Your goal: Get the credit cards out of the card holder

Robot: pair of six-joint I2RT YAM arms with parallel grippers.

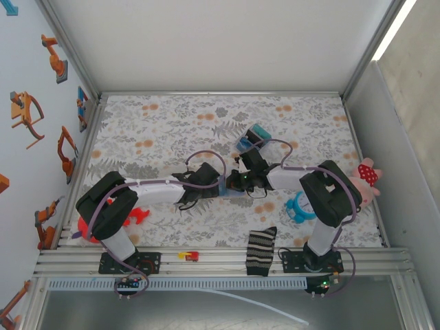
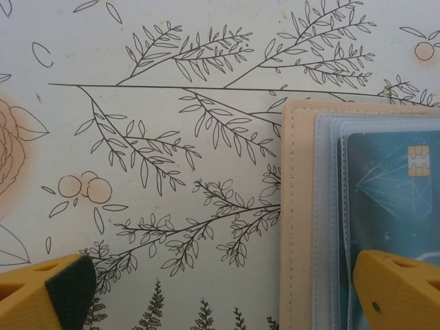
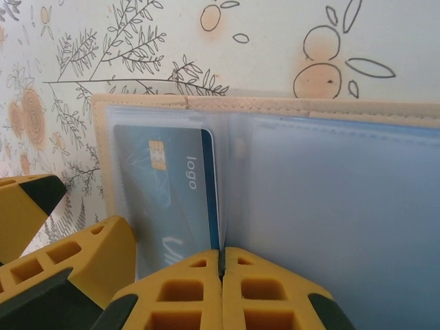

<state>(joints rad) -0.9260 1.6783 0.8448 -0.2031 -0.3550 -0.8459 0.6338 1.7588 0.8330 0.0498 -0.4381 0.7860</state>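
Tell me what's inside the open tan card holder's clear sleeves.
A teal card with a gold chip sits in one sleeve of the tan card holder; the shut right gripper covers its lower end. The other sleeve shows only pale blue; anything behind is hidden.

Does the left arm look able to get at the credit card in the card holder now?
Probably yes: the left gripper hangs open at the card holder, one finger over the credit card. But the card lies inside a clear sleeve, and the right gripper is shut at its edge.
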